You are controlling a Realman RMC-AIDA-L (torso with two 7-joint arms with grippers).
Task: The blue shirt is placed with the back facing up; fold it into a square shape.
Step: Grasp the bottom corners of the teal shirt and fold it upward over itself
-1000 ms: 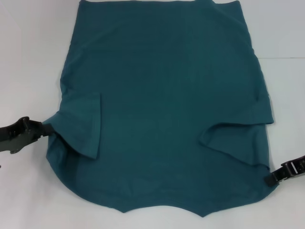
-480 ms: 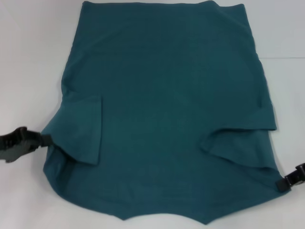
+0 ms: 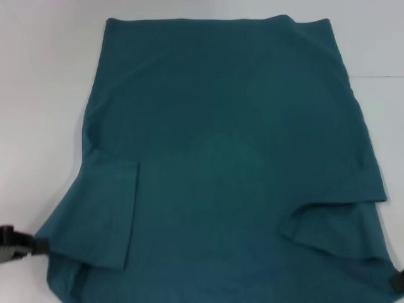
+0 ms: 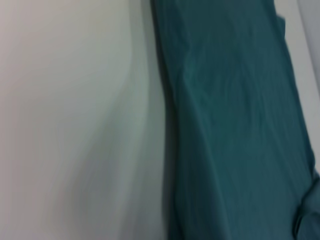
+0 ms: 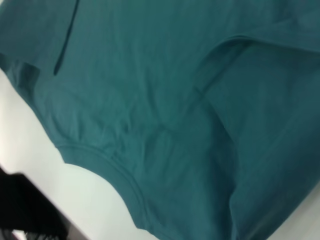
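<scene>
The blue shirt [image 3: 227, 145] lies flat on the white table [image 3: 44, 95], both sleeves folded in over its body. Its near edge runs off the bottom of the head view. My left gripper [image 3: 36, 244] is at the bottom left, shut on the shirt's near left corner. My right gripper [image 3: 396, 281] shows only as a dark sliver at the bottom right edge, pinching the near right corner. The left wrist view shows the shirt's side edge [image 4: 240, 125] against the table. The right wrist view shows the shirt's collar and a folded sleeve [image 5: 175, 100].
White table surface surrounds the shirt on the left [image 4: 75, 125], the right and the far side. A seam line in the table [image 3: 379, 77] runs at the right. A dark shape [image 5: 25, 207] shows in a corner of the right wrist view.
Both grippers have moved toward me, dragging the shirt's near corners with them. The whole shirt has slid nearer, and its near edge has left the head view.
</scene>
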